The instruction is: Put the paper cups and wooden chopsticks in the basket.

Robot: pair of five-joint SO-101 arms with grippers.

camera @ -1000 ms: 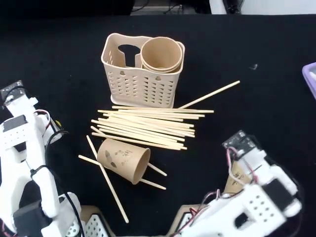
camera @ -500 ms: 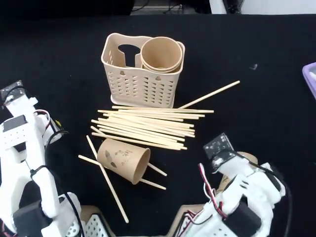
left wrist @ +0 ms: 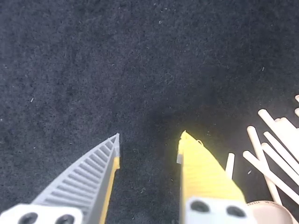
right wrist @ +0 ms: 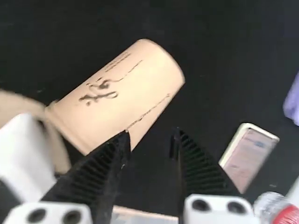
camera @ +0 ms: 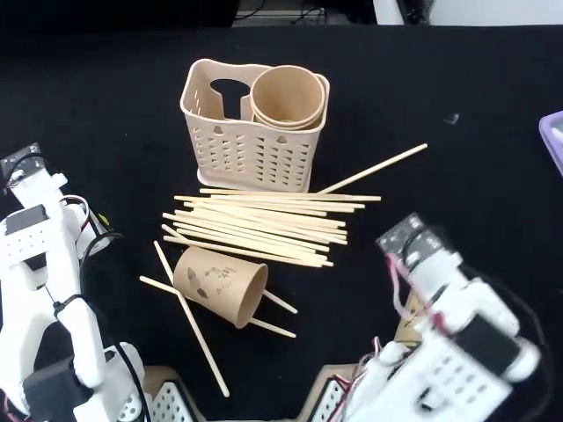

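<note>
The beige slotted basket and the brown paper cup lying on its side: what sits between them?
A loose pile of pale wooden chopsticks spreads across that stretch, as the high view shows.

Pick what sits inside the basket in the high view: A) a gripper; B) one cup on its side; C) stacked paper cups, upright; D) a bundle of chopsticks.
C: the stacked paper cups stand upright in one compartment of the basket, while the chopsticks lie outside, in front of it.

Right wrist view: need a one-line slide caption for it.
Right gripper, open, close to a cup lying on its side on the black table.
</note>
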